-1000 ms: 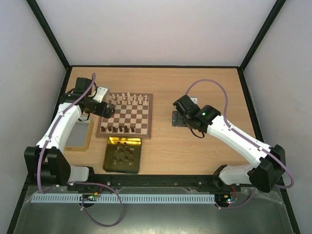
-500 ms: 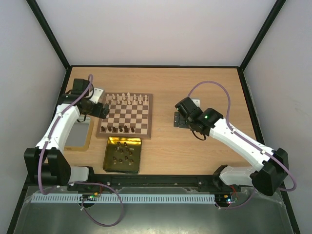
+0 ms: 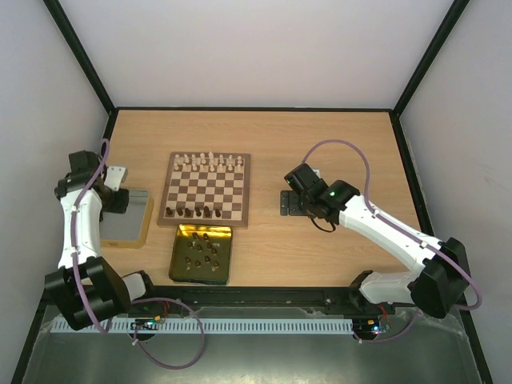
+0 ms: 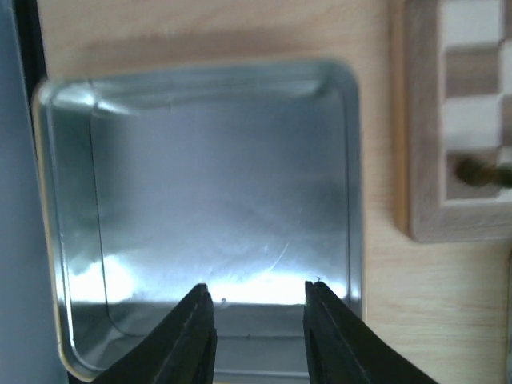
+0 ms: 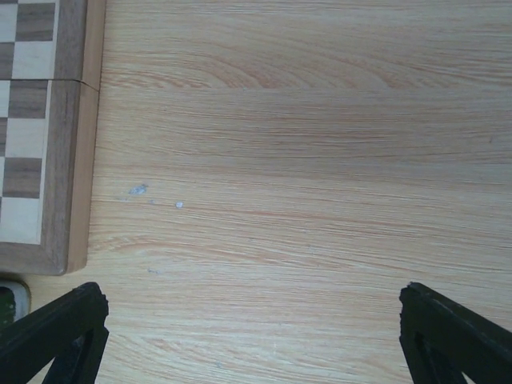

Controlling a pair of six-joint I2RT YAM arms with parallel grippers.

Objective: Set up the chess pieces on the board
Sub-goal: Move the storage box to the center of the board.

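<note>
The board point(image 3: 206, 190) lies mid-table, its corner also in the left wrist view point(image 4: 424, 160) and the right wrist view point(image 5: 68, 160). Pale chess pieces point(image 3: 210, 161) line its far row. A few dark ones point(image 3: 196, 212) stand on the near row; one shows blurred point(image 4: 480, 170). More dark pieces point(image 3: 202, 250) lie in a gold tray point(image 3: 179, 268). My left gripper point(image 3: 122, 204) point(image 4: 258, 292) hangs over a bare silver tray point(image 4: 200, 104), jaws partly apart, nothing between them. My right gripper point(image 3: 286, 202) point(image 5: 252, 300) stands wide open over bare table, right of the board.
The silver tray point(image 3: 132, 228) sits left of the board against the table's left edge. The gold tray lies just in front of the board. Black frame rails run along the table's sides and back. Bare wood stretches right of the board.
My left arm has swung from the board's far left corner back to the left, over the silver tray, and its jaws have narrowed. The right gripper has shifted slightly left.
</note>
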